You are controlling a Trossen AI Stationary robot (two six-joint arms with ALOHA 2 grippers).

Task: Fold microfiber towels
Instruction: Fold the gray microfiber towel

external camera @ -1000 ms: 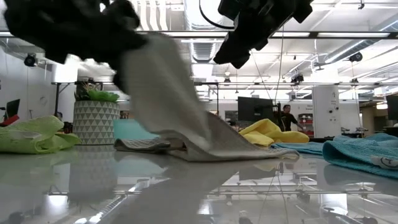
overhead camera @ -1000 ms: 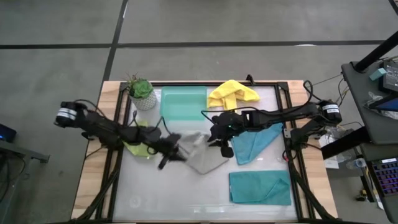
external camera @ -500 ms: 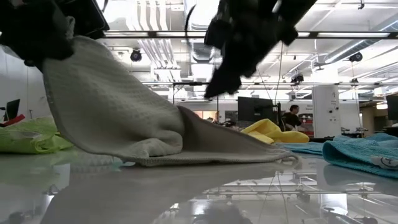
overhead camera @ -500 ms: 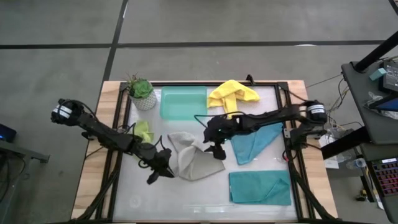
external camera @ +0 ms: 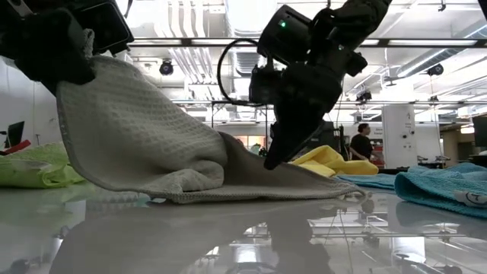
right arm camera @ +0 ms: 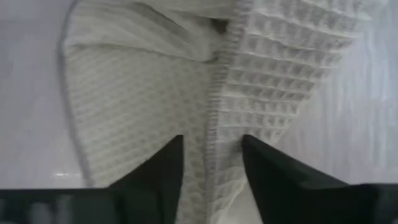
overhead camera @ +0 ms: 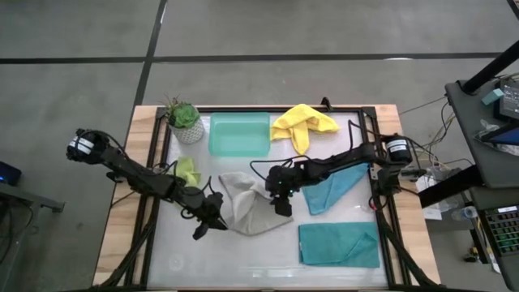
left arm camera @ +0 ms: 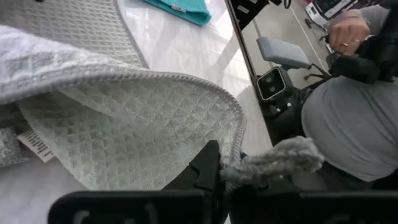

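The grey towel [overhead camera: 247,203] lies at the table's middle, its left part lifted and its right part flat on the table. My left gripper [overhead camera: 212,217] is shut on it at its left side. My right gripper [overhead camera: 281,203] stands open over the towel's right part, one finger on either side of a hemmed edge [right arm camera: 214,118]. A lime green towel [overhead camera: 187,170] lies at the left and a yellow one [overhead camera: 302,122] at the back. One teal towel [overhead camera: 332,185] lies at the right; a second, folded teal one [overhead camera: 339,244] lies near the front. My left gripper pinches a bunched corner of the grey towel's hemmed edge [left arm camera: 252,167] between its two fingers. It holds that side up [external camera: 114,114], while the towel's other end [external camera: 304,186] lies on the table, with a slack fold between. My right gripper's fingertips [external camera: 272,160] reach down to the towel's flat part; I cannot tell whether they touch it.
A mint-green tray [overhead camera: 239,134] and a potted plant [overhead camera: 183,120] stand at the back left. A person [left arm camera: 348,106] sits beyond the table's edge. There is bare table along the near edge at the left [overhead camera: 227,259].
My left gripper has drawn the towel's corner toward the table's left and near edges, then kept still; the towel has spread out from a hanging bunch into a wide raised sheet. My right gripper has come down from above the towel to its right part.
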